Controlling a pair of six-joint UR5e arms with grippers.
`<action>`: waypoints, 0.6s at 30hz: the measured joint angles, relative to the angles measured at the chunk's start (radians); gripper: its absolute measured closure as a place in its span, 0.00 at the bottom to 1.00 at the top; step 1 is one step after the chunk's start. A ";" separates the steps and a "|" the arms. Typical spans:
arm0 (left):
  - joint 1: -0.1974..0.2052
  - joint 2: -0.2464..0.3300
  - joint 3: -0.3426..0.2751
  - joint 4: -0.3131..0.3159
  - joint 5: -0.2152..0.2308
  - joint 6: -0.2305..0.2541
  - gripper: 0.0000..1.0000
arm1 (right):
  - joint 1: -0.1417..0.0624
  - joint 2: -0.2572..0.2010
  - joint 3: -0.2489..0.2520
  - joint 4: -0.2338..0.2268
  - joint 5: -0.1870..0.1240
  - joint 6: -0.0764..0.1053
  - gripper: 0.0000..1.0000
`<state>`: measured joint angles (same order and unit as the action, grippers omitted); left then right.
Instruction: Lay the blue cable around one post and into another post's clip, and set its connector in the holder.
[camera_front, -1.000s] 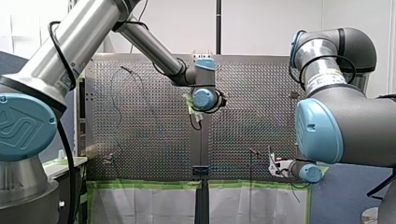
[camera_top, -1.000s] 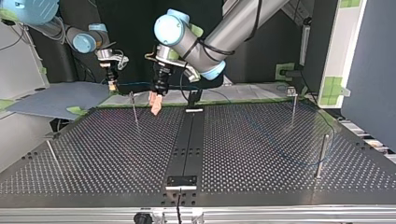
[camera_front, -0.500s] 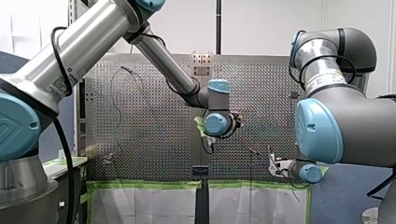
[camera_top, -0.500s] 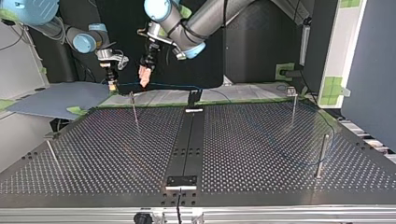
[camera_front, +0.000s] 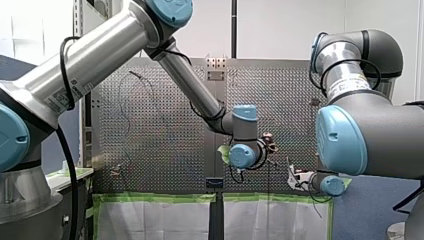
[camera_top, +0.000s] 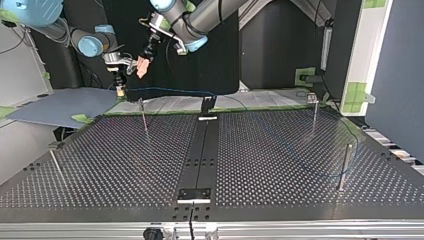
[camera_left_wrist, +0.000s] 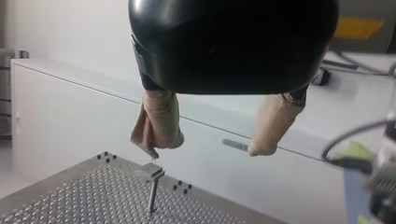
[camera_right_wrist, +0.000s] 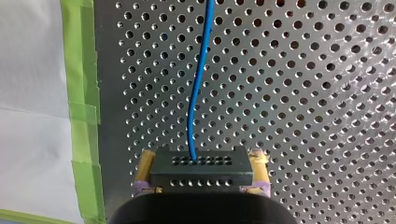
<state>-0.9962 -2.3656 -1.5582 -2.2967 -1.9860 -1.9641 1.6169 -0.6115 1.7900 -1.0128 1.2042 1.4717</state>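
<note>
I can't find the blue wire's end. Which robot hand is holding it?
My right gripper: its yellow pads clamp the black connector on the blue cable. My left gripper hangs open, empty.

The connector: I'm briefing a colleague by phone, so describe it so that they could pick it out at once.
Start at the perforated table and follow the blue cable across it to its end. There my right claw clamps the connector, a flat black block with rows of small holes, the only thing between yellow pads.
</note>
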 joint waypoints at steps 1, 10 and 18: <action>0.009 -0.013 0.012 0.008 0.005 0.000 0.00 | 0.000 0.000 0.000 0.000 0.000 0.000 1.00; 0.077 -0.092 0.090 -0.035 0.013 -0.007 0.00 | -0.001 0.000 0.000 0.003 0.000 -0.001 1.00; 0.127 -0.152 0.125 -0.076 0.029 0.013 0.00 | -0.001 0.000 -0.001 0.003 0.000 -0.002 1.00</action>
<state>-0.8688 -2.5175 -1.4337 -2.3722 -1.9571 -1.9513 1.6161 -0.6115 1.7891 -1.0103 1.2046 1.4699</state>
